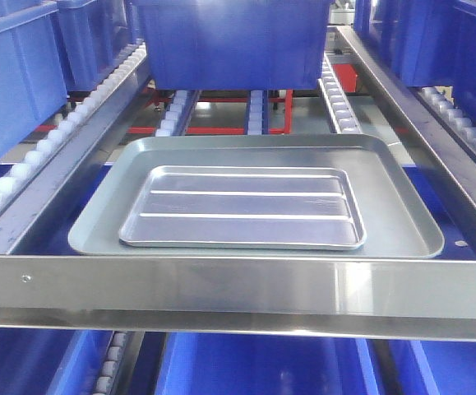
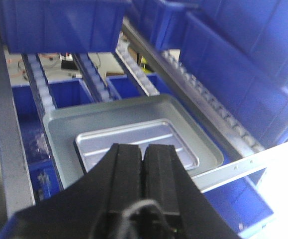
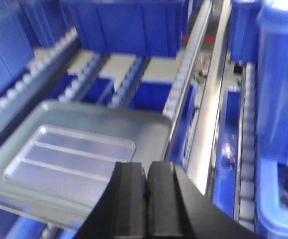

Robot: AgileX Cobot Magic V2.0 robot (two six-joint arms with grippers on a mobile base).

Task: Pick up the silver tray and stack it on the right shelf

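A stainless-steel roller rack fills the scene, rails of small white wheels [image 1: 24, 164] running back between blue plastic bins [image 1: 229, 41], with a broad shiny front bar [image 1: 238, 284] across the near edge. On this level lies a larger dull tray [image 1: 402, 214], smooth-floored, and nested inside it sits the silver tray [image 1: 242, 206], its two long ribs running side to side.

The main risk, as I judge it, is pinching the wrong rim: the two trays lie flush, so a grasp could catch the outer tray or both together. The thin, slick metal rim could also slip from the pads, and the front bar could block a low approach.

The left end effector [image 2: 144, 152] has its fingers pressed together, holding nothing, hovering well back from the trays, in front of the rack. The right end effector [image 3: 146, 172] is likewise closed and empty, held back in front of the rack, the silver tray lying to its left.
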